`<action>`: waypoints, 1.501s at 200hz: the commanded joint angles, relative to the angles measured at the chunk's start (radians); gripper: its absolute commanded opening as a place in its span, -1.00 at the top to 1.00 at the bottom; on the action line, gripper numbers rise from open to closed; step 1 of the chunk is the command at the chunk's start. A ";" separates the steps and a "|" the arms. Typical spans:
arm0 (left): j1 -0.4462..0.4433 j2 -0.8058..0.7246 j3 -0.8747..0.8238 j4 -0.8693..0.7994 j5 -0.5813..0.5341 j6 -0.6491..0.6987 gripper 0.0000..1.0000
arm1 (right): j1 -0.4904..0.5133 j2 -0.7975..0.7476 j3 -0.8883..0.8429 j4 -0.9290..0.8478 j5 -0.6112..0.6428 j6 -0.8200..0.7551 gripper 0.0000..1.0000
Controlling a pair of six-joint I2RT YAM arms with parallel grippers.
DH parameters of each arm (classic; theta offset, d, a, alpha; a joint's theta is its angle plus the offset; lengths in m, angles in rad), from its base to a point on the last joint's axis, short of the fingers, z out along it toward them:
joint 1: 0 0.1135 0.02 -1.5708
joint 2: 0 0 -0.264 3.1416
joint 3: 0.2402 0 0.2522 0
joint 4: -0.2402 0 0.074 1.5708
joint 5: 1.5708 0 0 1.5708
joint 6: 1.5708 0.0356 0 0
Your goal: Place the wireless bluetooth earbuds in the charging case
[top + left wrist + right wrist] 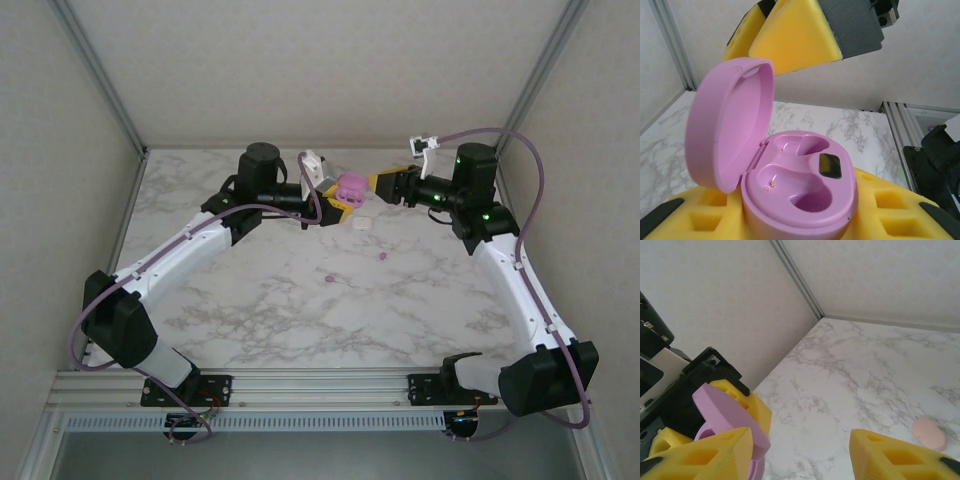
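desk [250,310]: marbled top | left jaws: pinching the open pink charging case [805,200] over the desk's far middle, lid up | right jaws: spread, just beside that lid | pale pink oval [928,433]: flat on desk | purple earbuds [383,256]: two on desk, well apart from the case, the other earbud [330,278] to its left

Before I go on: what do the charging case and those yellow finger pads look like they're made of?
The charging case looks like moulded hard plastic, pinkish-purple, smooth and semi-gloss, with soft highlights on its lid and rounded wells. The yellow pads are matte and slightly grainy with square recesses. They are probably foam or a soft printed plastic, but I can't tell which.
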 commanded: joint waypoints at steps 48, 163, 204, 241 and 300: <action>-0.001 -0.032 -0.058 0.143 -0.036 -0.082 0.55 | -0.007 -0.019 0.054 -0.138 0.043 -0.030 -0.11; 0.019 -0.057 -0.124 0.286 -0.128 -0.178 0.55 | -0.088 0.078 0.094 -0.474 0.305 0.063 0.00; 0.020 -0.115 -0.184 0.321 -0.173 -0.182 0.56 | -0.099 0.262 0.031 -0.602 0.386 0.073 0.17; 0.021 -0.156 -0.223 0.347 -0.205 -0.187 0.56 | -0.043 0.421 0.035 -0.636 0.457 0.024 0.18; 0.021 -0.191 -0.245 0.357 -0.236 -0.184 0.54 | 0.047 0.691 0.191 -0.712 0.612 0.090 0.24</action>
